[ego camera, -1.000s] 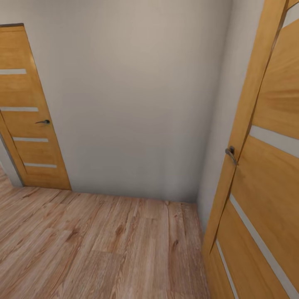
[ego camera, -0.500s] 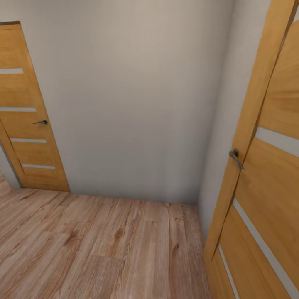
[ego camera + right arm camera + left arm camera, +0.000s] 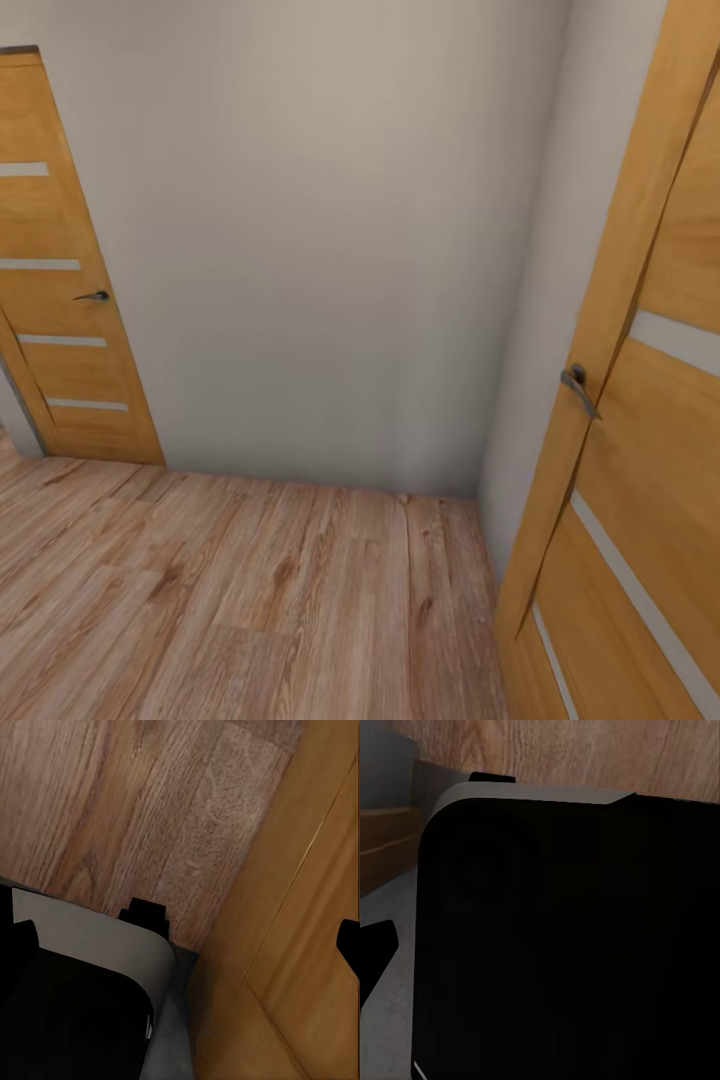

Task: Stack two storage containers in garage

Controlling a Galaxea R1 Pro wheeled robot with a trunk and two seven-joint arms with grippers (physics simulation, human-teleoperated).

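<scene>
The storage containers and the garage are out of view. I face a corner of plain white wall [image 3: 330,250] over a light wood-plank floor [image 3: 250,590]. My right gripper [image 3: 180,945] is open, with a dark fingertip [image 3: 349,945] at one edge of the right wrist view, another at the opposite edge, and nothing between them. It hangs over the plank floor beside my grey and black base [image 3: 82,997]. My left gripper [image 3: 540,960] is open too: one fingertip [image 3: 376,949] shows at the picture's edge, in front of my black base [image 3: 562,945].
A closed wooden door [image 3: 60,300] with a dark handle [image 3: 95,296] stands at the far left. A second wooden door [image 3: 650,450] with a lever handle [image 3: 580,388] is very close on the right. The right wrist view has that door's panel [image 3: 292,945] right beside my base.
The whole head view has shifted: the left door slid a little left and the right door's handle moved right and down, so the camera has moved closer to the wall.
</scene>
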